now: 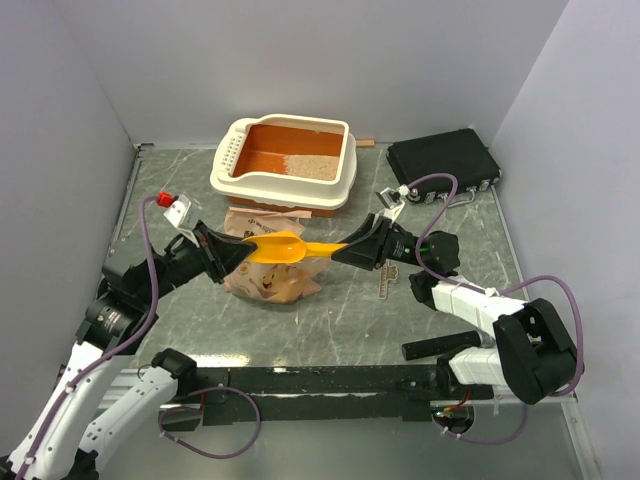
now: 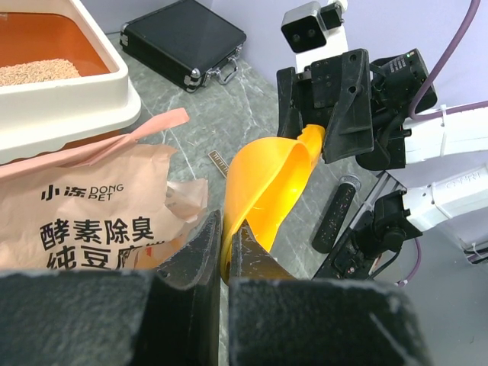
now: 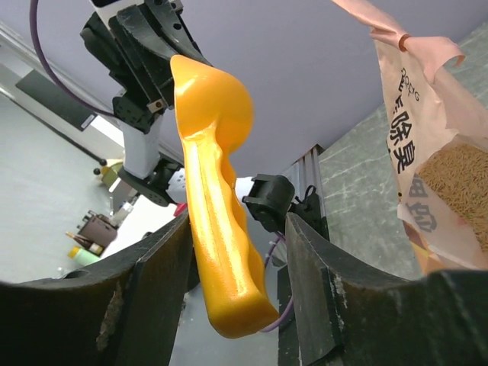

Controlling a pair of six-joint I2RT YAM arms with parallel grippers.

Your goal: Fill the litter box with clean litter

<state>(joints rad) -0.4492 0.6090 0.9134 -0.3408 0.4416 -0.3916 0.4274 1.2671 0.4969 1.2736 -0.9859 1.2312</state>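
The orange litter box (image 1: 231, 172) with its cream rim stands at the back; a patch of clean litter (image 1: 312, 166) lies in its right part. The box's rim (image 2: 69, 107) and litter (image 2: 34, 71) also show in the left wrist view. A tan paper bag (image 1: 272, 286) stands open in front of it, with litter (image 3: 457, 191) inside. An orange-yellow scoop (image 1: 280, 248) hangs level above the bag. My left gripper (image 1: 244, 250) is shut on the scoop's bowl rim (image 2: 267, 183). My right gripper (image 3: 238, 221) stands open around the scoop's handle (image 3: 217, 191), with a gap on one side.
A black flat case (image 1: 445, 160) lies at the back right. A thin ruler-like strip (image 1: 385, 285) lies on the table under the right arm, and a dark rod (image 1: 440, 348) near its base. Grey walls close in both sides and the back.
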